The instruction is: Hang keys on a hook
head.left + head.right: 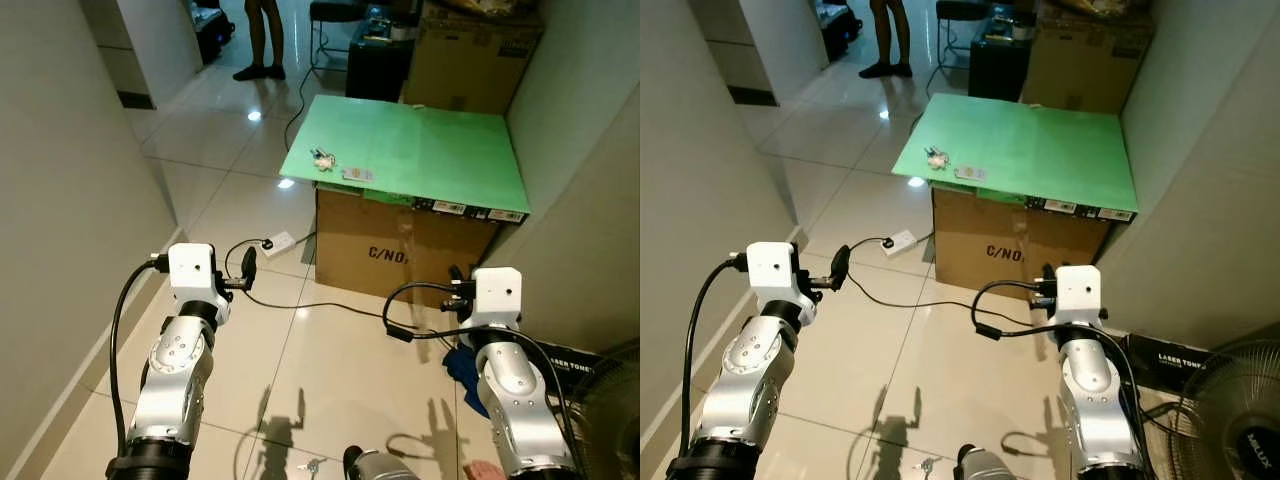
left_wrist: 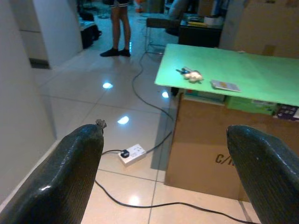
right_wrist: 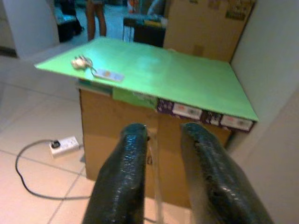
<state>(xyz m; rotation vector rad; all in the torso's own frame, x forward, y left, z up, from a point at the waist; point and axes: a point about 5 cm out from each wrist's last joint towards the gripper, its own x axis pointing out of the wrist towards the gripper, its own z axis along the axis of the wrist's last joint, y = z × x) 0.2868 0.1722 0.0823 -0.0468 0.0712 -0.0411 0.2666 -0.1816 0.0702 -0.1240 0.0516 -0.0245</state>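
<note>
A small bunch of keys (image 1: 322, 157) lies near the left edge of a green board (image 1: 430, 150) that tops a cardboard box. Beside the keys lies a small flat pale piece (image 1: 357, 173). My left gripper (image 1: 248, 268) is raised in front of me, short of the box and to its left. In the left wrist view its fingers (image 2: 70, 177) stand wide apart and hold nothing. My right gripper (image 3: 163, 133) points at the box front. Its fingers (image 3: 126, 177) are close together, with a narrow gap and nothing held.
The cardboard box (image 1: 400, 250) stands against the right wall. A white power strip (image 1: 279, 242) and black cables cross the tiled floor. A person's legs (image 1: 262, 40) stand far back. A fan (image 1: 1240, 430) and a blue cloth (image 1: 465, 365) sit at my right.
</note>
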